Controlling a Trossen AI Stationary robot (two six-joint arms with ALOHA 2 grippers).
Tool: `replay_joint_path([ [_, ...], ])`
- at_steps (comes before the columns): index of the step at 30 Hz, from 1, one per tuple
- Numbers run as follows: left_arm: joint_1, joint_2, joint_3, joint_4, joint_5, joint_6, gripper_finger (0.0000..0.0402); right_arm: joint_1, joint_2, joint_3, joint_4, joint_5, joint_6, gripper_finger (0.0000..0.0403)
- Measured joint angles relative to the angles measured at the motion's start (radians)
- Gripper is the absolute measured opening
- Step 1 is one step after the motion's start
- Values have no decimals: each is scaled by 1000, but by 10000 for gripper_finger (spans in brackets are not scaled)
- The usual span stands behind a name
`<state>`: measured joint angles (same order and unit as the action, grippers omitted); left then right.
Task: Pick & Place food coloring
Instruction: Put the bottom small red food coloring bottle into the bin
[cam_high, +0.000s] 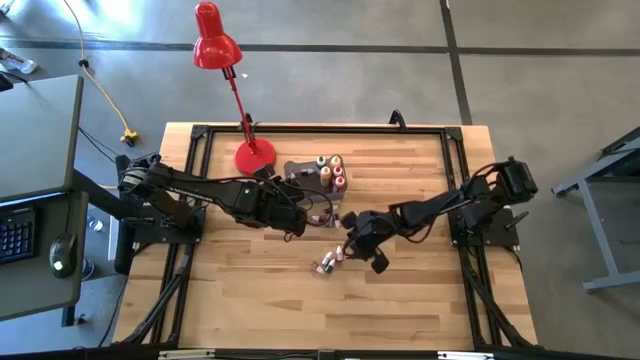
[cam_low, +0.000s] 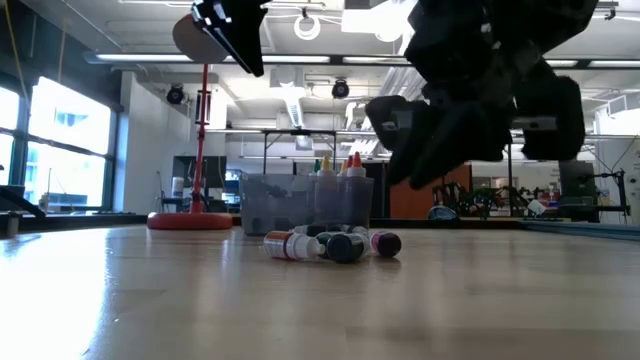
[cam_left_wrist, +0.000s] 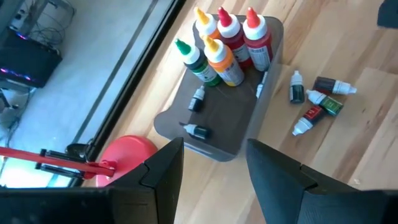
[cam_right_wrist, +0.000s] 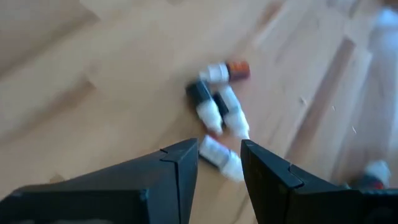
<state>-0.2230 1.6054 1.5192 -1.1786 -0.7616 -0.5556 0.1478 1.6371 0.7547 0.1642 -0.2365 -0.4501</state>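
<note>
two dark robot arms work over a wooden table (cam_high: 250, 300) w/ a red desk lamp (cam_high: 217, 45) standing at its far edge. the left gripper (cam_left_wrist: 214, 165) hangs above the table just beside the grey bin (cam_left_wrist: 239, 134), btwn the lamp's round base (cam_left_wrist: 127, 155) and the bin, fingers (cam_left_wrist: 161, 171) parted w/ a clear gap and nothing btwn them. inside the bin, five larger squeeze bottles (cam_left_wrist: 227, 46) stand upright, bunched at one end: one green-capped, two yellow/orange, two red w/ red tips; two tiny dark bottles (cam_left_wrist: 198, 115) lie on the bin floor nearer the other end. the right gripper (cam_right_wrist: 219, 162) hovers over the loose food coloring (cam_right_wrist: 217, 112) on the bare wood, fingers partly open, holding nothing; a white-capped bottle lies on the wood below the gap, not gripped as far as the wrist view shows. in that view approx four tiny bottles lie on their sides, close together, some touching, white caps pointing different ways, one w/ a reddish body, the others dark. from overhead the loose cluster (cam_high: 328, 262) sits near table centre, in front of the bin and well apart from it, w/ the right gripper just beside it toward the right arm's side. the low view shows the same small bottles (cam_low: 330, 243) lying flat on the tabletop, the bin w/ its upright bottles (cam_low: 335, 195) behind them, lamp base off to one side, right arm looming dark overhead. exact colours of the dark ones: can't tell.
</note>
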Motion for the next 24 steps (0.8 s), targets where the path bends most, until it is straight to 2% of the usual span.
replay_joint_path([
  [3, 0, 0, 0, -4, 16, -23, 169, -15, 0, 0, 54, -61, -3, 116],
  [7, 0, 0, 0, -8, 54, -29, 169, -18, 1, 0, 118, -53, 33, 116],
  [11, 0, 0, 0, -30, 106, -21, 169, -18, 13, 0, 99, -38, -52, 116],
  [16, 0, 0, 0, -164, 106, -43, 169, -18, 20, 0, 100, -46, -112, 116],
  [21, -15, 0, -8, -297, 101, -154, 169, -18, 20, 0, 106, -102, -98, 121],
  [24, -30, 0, -11, -353, 95, -232, 169, -17, 20, 0, 113, -68, -90, 136],
])
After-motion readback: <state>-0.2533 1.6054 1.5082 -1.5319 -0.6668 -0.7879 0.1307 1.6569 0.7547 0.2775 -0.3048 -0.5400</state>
